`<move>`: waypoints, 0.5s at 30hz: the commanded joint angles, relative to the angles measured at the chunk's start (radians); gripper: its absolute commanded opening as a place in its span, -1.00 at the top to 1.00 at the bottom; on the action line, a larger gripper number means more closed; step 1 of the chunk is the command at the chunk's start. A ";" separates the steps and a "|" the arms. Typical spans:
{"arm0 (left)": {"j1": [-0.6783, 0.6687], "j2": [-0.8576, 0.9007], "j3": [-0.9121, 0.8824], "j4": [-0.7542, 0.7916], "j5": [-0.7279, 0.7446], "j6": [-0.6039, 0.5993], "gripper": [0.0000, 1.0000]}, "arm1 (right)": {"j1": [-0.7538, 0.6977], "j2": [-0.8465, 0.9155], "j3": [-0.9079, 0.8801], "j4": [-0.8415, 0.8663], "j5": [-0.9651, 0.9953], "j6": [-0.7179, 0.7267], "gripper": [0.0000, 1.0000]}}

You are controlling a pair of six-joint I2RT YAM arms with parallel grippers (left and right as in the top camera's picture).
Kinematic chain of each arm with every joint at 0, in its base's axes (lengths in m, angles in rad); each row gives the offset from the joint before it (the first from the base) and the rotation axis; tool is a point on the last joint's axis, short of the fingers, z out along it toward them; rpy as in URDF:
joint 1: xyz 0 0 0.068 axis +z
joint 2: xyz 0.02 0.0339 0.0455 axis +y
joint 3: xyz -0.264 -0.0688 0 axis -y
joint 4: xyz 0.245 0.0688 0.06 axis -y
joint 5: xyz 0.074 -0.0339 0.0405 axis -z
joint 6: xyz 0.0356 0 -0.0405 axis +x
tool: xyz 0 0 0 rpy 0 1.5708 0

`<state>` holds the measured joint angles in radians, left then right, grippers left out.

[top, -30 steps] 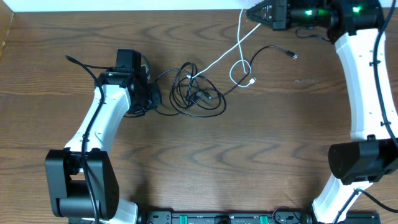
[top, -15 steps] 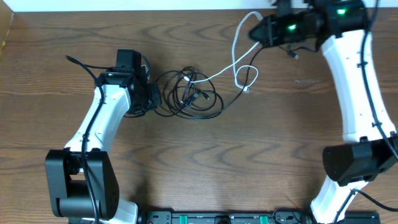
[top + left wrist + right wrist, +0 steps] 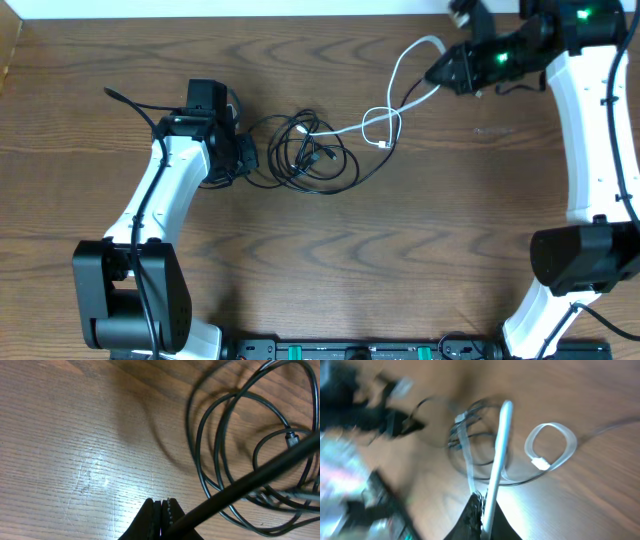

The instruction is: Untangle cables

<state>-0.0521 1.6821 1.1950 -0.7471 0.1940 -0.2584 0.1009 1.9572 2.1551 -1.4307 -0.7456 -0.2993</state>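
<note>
Right end effector (image 3: 443, 75), at the far right of the desk (image 3: 420, 250), had its fingers pressed together on the white cable (image 3: 499, 445), pinching it partway along. From the fingers the cable made an arch, came down into a small loop with a white plug end, and ran left into the black cables (image 3: 318, 158). These lay as a tangle of loops on the desk, left of the centre. Left end effector (image 3: 248, 158) was just beside the tangle on its left side. Its fingers were closed tight on one black strand, which went from the tips into the loops.
</note>
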 commanded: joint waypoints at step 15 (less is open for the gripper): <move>0.006 0.013 0.000 0.003 -0.022 -0.002 0.85 | 0.424 0.020 -0.016 -0.037 -0.042 -0.187 0.98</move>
<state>-0.0521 1.6821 1.1950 -0.7437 0.1844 -0.2584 0.5190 1.9697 2.1456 -1.4693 -0.7986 -0.4808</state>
